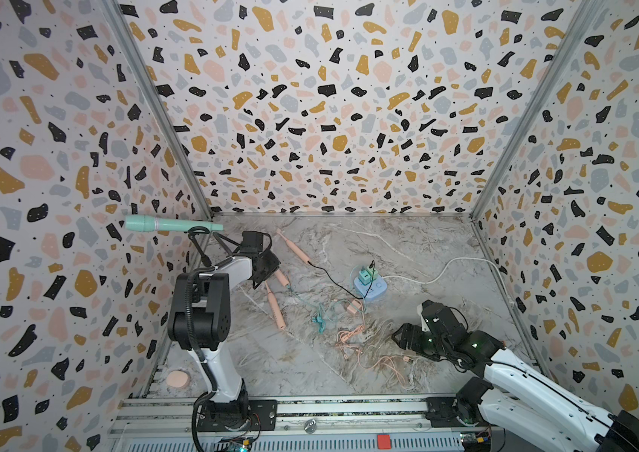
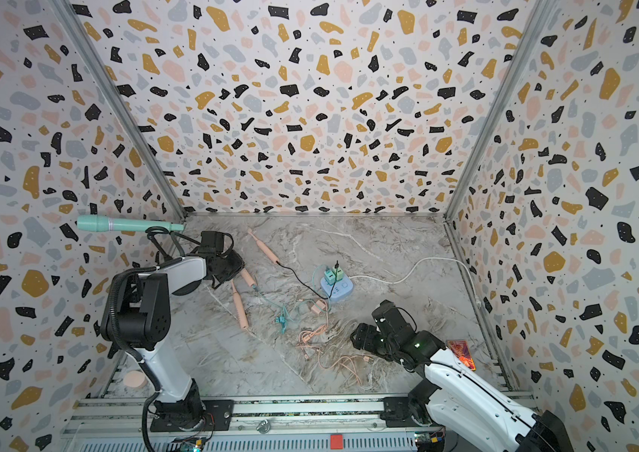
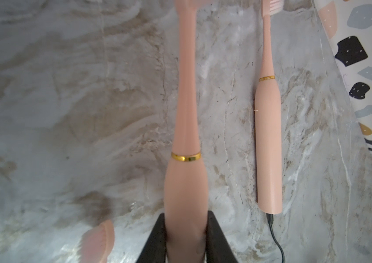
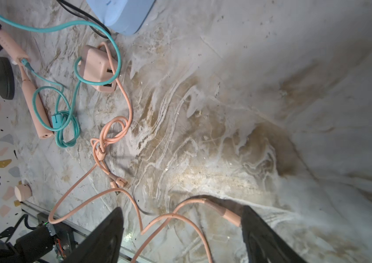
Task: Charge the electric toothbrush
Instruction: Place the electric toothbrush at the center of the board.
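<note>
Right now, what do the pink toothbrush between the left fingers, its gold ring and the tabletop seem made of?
Pink toothbrush: likely matte plastic; even colour, soft sheen.
Gold ring: metal or metallised plastic; sharp mirror glints.
Tabletop: marble-patterned, perhaps a printed sheet; veins with soft wrinkles.

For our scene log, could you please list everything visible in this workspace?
held toothbrush: one, pink, left of centre
other toothbrushes: two, pink, lying near it
power strip: one, blue, centre
adapters: three, two green on strip, one pink near
cables: several, teal, pink, black, white, around strip
disc: one, pink, front-left corner
rod: one, teal, left wall
card: one, red, right edge
left gripper: one, black, shut on held toothbrush
right gripper: one, black, open over pink cable
</note>
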`<state>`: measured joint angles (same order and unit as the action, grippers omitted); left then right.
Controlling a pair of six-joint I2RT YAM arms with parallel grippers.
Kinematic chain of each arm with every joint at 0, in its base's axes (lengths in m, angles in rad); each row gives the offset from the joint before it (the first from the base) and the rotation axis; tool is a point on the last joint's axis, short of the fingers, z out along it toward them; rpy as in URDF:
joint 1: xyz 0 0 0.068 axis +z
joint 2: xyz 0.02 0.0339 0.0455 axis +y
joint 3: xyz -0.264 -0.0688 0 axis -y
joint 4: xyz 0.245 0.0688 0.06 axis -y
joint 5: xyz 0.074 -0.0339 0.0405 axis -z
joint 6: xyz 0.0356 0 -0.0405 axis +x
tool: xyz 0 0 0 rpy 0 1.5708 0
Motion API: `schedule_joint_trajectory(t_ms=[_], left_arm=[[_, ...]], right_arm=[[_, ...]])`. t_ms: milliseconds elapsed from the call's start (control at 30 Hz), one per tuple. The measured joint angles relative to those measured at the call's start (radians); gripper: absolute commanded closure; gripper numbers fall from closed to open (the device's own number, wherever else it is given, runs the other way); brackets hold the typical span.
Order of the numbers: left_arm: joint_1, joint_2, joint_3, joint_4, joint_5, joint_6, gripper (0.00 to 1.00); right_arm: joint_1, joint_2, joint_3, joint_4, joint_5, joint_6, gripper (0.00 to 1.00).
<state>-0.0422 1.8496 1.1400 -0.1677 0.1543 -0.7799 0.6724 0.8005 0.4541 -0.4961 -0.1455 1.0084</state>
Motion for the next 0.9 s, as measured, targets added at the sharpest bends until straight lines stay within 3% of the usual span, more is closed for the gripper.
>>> schedule_joint_trajectory(t_ms=[67, 167, 400, 567, 667, 900], left_arm=[[0.0, -0.008, 0.002, -0.006, -0.001, 0.003, 0.38], [0.0, -0.019, 0.019, -0.028, -0.003, 0.008, 0.3], [-0.002, -0.079, 0.063, -0.055, 0.017, 0.011, 0.22], [-0.017, -0.237, 0.054, -0.055, 0.027, 0.022, 0.2], [-0.027, -0.331, 0.022, -0.049, 0.029, 0.034, 0.19], [-0.061, -0.468, -0.097, -0.059, 0.026, 0.06, 0.17]], right_arm=[[0.01, -0.002, -0.001, -0.011, 0.006, 0.051, 0.18], [0.029, -0.006, -0.014, -0.02, 0.008, 0.135, 0.18], [0.174, -0.031, -0.117, 0.016, 0.041, 0.405, 0.28], [0.183, -0.011, -0.151, 0.09, 0.073, 0.524, 0.41], [0.156, 0.033, -0.144, 0.12, 0.099, 0.554, 0.45], [-0.077, 0.167, -0.12, 0.244, 0.082, 0.451, 0.52]])
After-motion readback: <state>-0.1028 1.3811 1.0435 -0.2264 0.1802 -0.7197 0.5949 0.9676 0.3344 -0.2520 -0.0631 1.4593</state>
